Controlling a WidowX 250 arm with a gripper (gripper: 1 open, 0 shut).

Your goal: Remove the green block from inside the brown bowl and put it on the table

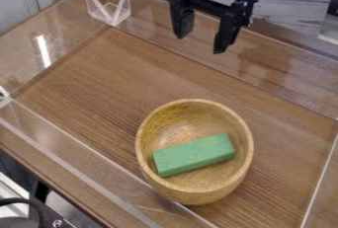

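Left side: bare wood-grain tabletop (93,84), bounded along its left and near edges by a low clear plastic wall (59,138). A clear angled bracket (109,7) stands at the far left corner.

Centre: one brown bowl (196,150), round, sitting on the tabletop towards the near edge. One green block (195,156) lies flat inside it, long axis running left to right, tilted slightly up to the right.

Above centre, at the far side: one gripper (208,30), black, pointing down, fingers spread wide, nothing between them. It hangs above the tabletop, well apart from the bowl and block, which lie nearer the camera.

Right: bare tabletop between bowl and right wall.
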